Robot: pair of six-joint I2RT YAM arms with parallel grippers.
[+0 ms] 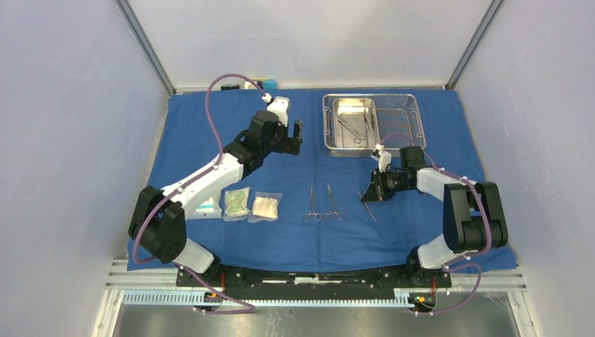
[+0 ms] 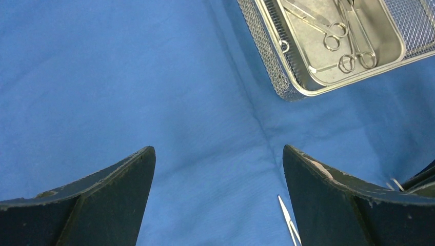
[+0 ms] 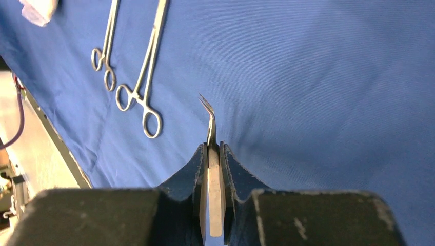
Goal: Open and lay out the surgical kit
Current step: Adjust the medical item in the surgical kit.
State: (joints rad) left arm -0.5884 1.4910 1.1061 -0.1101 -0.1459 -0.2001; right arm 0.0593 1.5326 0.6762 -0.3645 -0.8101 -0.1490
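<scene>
Blue cloth wrap (image 1: 210, 126) lies spread over the tabletop, and we take the steel mesh tray (image 1: 415, 126), standing on its far right part, as our marker. Well off the tray's near left corner, three clear packets (image 1: 237, 203) sit in a row, the leftmost partly hidden under the left arm. Just left of the tray hovers the left pincer (image 2: 217, 149), jaws wide apart, holding nothing. Nearer us than the tray's left end, two ring-handled instruments (image 1: 312, 203) lie side by side on the cloth. Right of them, just in front of the tray, the right pincer (image 3: 213, 154) is clamped on a slim metal instrument (image 3: 211, 123) with a bent tip; we cannot tell whether that tip touches the cloth. Inside the tray's left half sits the inner pan (image 1: 347, 109), with more scissor-like instruments (image 2: 328, 32) in it.
</scene>
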